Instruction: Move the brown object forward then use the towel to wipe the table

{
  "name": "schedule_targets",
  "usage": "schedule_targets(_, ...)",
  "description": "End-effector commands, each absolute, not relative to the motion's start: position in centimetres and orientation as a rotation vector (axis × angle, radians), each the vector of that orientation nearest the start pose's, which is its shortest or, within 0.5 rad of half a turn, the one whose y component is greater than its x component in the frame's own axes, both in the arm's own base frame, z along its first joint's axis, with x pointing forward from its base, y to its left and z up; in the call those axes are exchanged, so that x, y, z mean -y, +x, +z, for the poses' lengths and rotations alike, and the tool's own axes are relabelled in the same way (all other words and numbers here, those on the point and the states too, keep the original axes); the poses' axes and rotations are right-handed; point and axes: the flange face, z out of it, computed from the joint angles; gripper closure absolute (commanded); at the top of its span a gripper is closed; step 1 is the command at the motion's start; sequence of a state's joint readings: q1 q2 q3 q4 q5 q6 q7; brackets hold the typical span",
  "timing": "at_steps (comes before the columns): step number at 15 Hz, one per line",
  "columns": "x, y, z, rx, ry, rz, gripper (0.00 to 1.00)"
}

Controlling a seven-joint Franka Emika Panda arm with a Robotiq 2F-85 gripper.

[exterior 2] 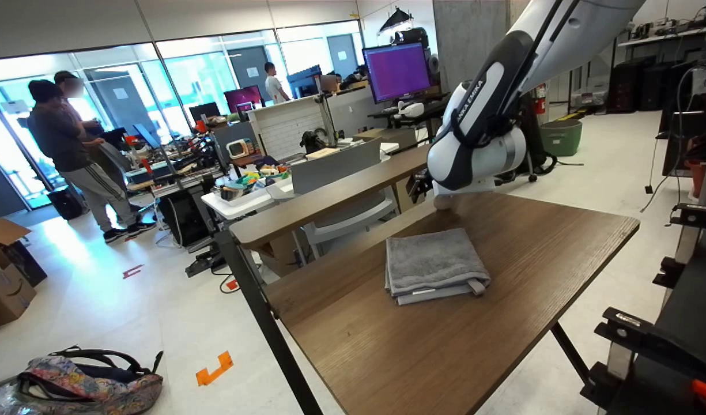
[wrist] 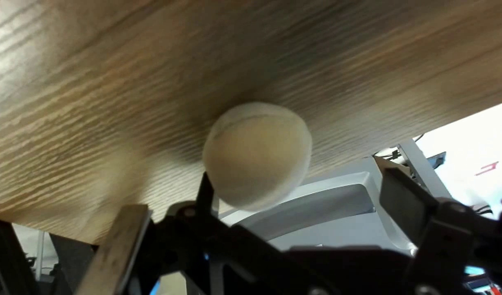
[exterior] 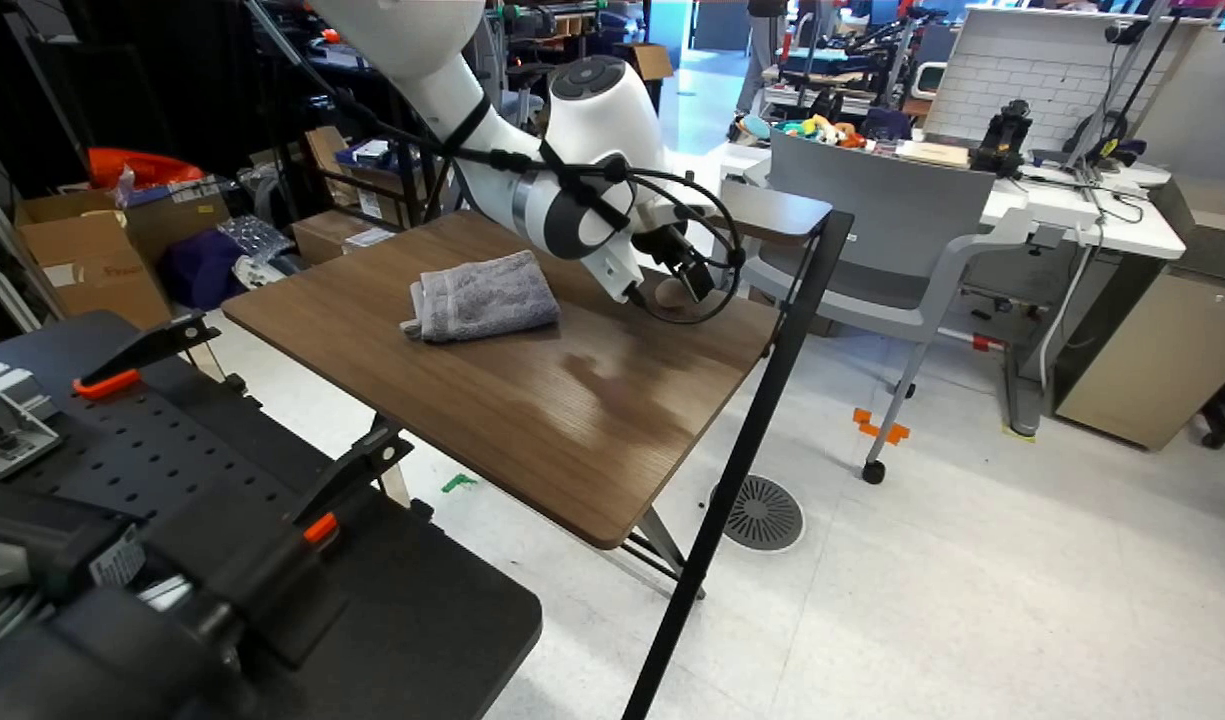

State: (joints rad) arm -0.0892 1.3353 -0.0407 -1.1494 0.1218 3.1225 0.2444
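Two jaws wide apart, nothing gripped, and I'm right at the tan ball [wrist: 257, 157]!
It sits near the edge of the bench [exterior: 532, 400], forward move likely unfinished, wiping all to come; pale tan, rounded, faintly creased. Farther out, the grey towel [exterior: 487, 297] lies folded, waiting.

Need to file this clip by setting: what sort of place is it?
Probably a robotics lab: a robot arm hangs over the table, clamps sit on a black bench, and a monitor stands beyond.
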Motion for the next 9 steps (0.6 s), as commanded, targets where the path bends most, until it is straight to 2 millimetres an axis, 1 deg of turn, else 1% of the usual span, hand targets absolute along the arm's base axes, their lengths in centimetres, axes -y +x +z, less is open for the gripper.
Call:
schedule_targets(1,9.2,76.6,3.7,-0.692,-2.866,-0.967,0.00)
schedule_targets(4,9.6,76.5,4.1,-0.721,-2.897,-0.929,0.00)
schedule_targets(9,10.9,76.0,4.8,-0.782,-2.947,-0.892,0.00)
